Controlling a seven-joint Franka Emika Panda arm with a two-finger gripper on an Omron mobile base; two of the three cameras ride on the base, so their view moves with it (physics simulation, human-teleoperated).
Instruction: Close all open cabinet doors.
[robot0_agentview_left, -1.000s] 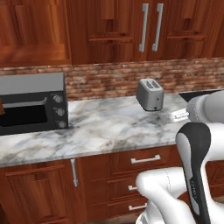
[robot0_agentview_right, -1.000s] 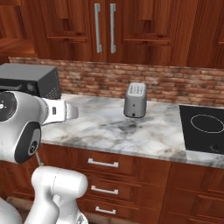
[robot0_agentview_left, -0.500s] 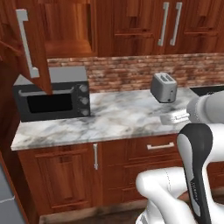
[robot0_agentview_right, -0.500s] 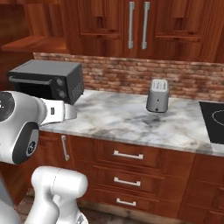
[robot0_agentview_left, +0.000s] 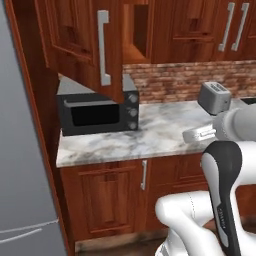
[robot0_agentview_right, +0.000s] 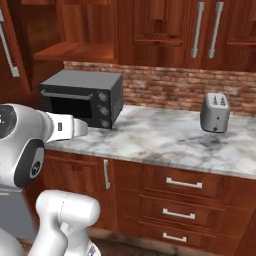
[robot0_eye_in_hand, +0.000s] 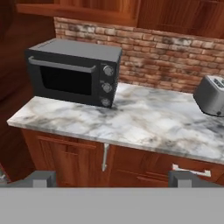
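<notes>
**Open upper door at left end of desk, hand wide and empty**

Hand (robot0_eye_in_hand: 112, 180): both dark finger tips at the bottom of the hand view, spread far apart, nothing between them. It hangs in front of the desk's front edge, touching nothing.

White-and-grey marbled stone desk (robot0_agentview_left: 150, 140): reddish-brown lower cabinet door with a short vertical silver handle (robot0_agentview_left: 144, 174) under its left part; drawer fronts with horizontal silver handles (robot0_agentview_right: 184, 183) further right.

Dark grey boxy microwave oven (robot0_agentview_left: 97, 110) with three knobs sits at the desk's left end, against the red brick back wall (robot0_agentview_right: 170, 90). Silver two-slot toaster (robot0_agentview_right: 215, 112) stands toward the right end, near the back edge, well apart from the microwave.

Open reddish-brown wooden upper cabinet door (robot0_agentview_left: 82, 45) with long silver-grey bar handle (robot0_agentview_left: 103, 47): swung out over the microwave's left side, bare wooden shelf (robot0_agentview_right: 82, 50) exposed behind it.

Pair of closed reddish-brown upper doors (robot0_agentview_right: 207, 30) with vertical bar handles, above the toaster.

Large plain grey fridge door (robot0_agentview_left: 22, 165) along the left edge of the left base view.
</notes>
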